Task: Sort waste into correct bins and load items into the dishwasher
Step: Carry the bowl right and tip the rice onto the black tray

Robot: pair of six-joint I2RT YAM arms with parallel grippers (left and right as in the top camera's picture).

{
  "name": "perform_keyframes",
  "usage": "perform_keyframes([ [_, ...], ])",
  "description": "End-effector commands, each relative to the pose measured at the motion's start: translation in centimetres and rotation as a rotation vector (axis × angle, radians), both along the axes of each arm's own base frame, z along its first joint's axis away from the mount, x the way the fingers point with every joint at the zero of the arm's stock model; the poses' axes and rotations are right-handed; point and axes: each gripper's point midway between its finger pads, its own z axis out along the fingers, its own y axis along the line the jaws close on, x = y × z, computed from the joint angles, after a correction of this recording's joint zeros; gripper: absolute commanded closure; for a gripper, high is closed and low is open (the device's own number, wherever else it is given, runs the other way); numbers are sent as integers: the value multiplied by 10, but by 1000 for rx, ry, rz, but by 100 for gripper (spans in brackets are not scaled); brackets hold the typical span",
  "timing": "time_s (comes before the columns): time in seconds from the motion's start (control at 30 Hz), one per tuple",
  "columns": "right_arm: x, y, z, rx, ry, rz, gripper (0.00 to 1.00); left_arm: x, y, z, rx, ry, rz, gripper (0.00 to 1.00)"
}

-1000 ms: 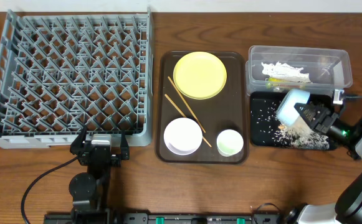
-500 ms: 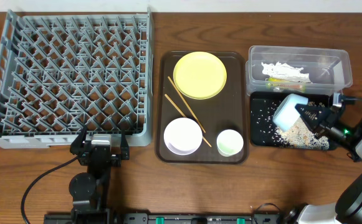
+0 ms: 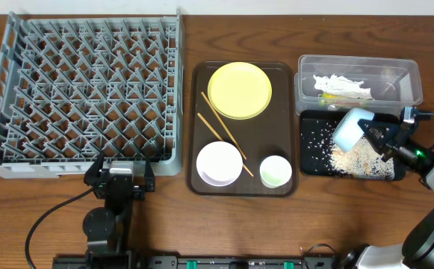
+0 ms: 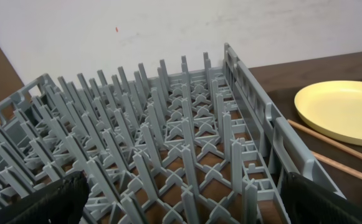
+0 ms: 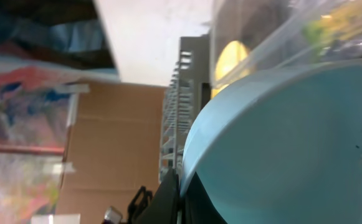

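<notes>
My right gripper (image 3: pixel 375 136) is shut on the rim of the light blue bowl (image 3: pixel 350 128), holding it tilted on its side over the black tray (image 3: pixel 310 161). A heap of rice scraps (image 3: pixel 360 159) lies on that tray below the bowl. In the right wrist view the bowl (image 5: pixel 293 137) fills the lower right of the frame, its rim pinched between the fingers (image 5: pixel 171 196). The clear tub (image 3: pixel 304 90) holds white paper bits and a wrapper (image 3: pixel 342 84). My left gripper (image 3: pixel 119 176) stands open at the front edge of the grey dish rack (image 3: pixel 82 90), nothing between its fingers (image 4: pixel 37 202).
A brown serving tray (image 3: pixel 202 97) in the middle carries the yellow plate (image 3: pixel 239 90), two chopsticks (image 3: pixel 220 131), a white bowl (image 3: pixel 219 163) and a small white cup (image 3: pixel 276 170). The left wrist view shows the rack's pegs (image 4: pixel 181 143) and the plate (image 4: pixel 342 109).
The right gripper has shifted slightly with the tilted bowl. The rice that was spilling out now lies as a heap on the black tray. The left arm has not moved.
</notes>
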Motion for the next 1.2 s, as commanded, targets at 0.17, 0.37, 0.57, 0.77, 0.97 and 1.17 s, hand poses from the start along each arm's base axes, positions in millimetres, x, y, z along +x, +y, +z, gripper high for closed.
perform_keyframes([
  [0.17, -2, -4, 6, 32, -5, -6, 99, -1, -3, -15, 5, 47, -19, 1],
  [0.37, 0, -5, 16, 55, -44, 16, 99, -1, -3, -15, 5, 47, -19, 1],
  [0.57, 3, -8, 13, 39, -16, -6, 99, -1, -3, -15, 5, 47, -19, 1],
  [0.77, 2, -6, 24, 33, -102, 33, 99, -1, -3, -15, 5, 47, -19, 1],
  [0.97, 2, -2, 25, 32, -104, 45, 99, -1, -3, -15, 5, 47, -19, 1],
  [1.17, 3, 32, 46, -31, -198, 148, 99, -1, -3, -15, 5, 47, -19, 1],
])
